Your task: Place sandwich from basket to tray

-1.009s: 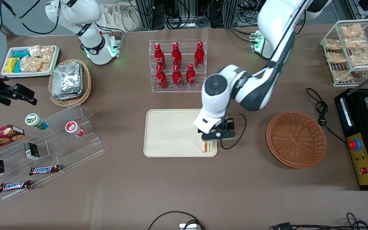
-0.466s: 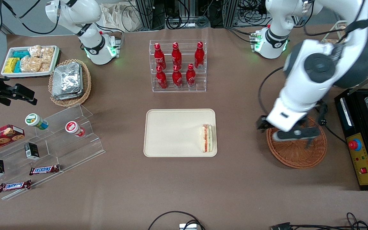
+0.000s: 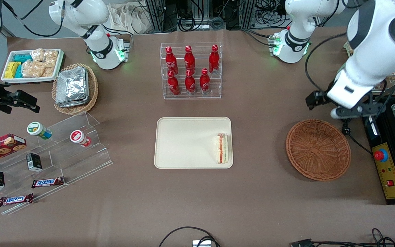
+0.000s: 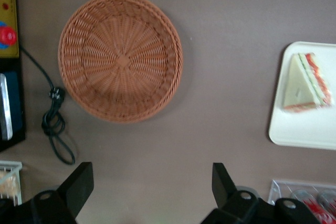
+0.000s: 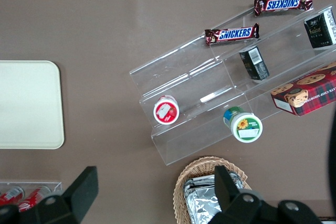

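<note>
The sandwich (image 3: 222,148) (image 4: 307,82), a white wedge with red and green filling, stands on its edge on the cream tray (image 3: 183,144) (image 4: 310,129), at the tray's end nearest the basket. The reddish-brown wicker basket (image 3: 317,149) (image 4: 121,59) holds nothing. My left gripper (image 3: 353,111) (image 4: 151,182) hangs high over the table, farther from the front camera than the basket and toward the working arm's end. It is open, and only bare brown table shows between its fingers.
A black machine with a red button (image 3: 381,154) stands beside the basket, with a coiled black cable (image 3: 345,116) between them. A clear rack of red bottles (image 3: 190,70) is farther back than the tray. A wire rack of snacks (image 3: 375,55) stands near the arm.
The gripper let go of the sandwich on the tray, swung over the basket, then rose away toward the working arm's end. The sandwich now stands uncovered.
</note>
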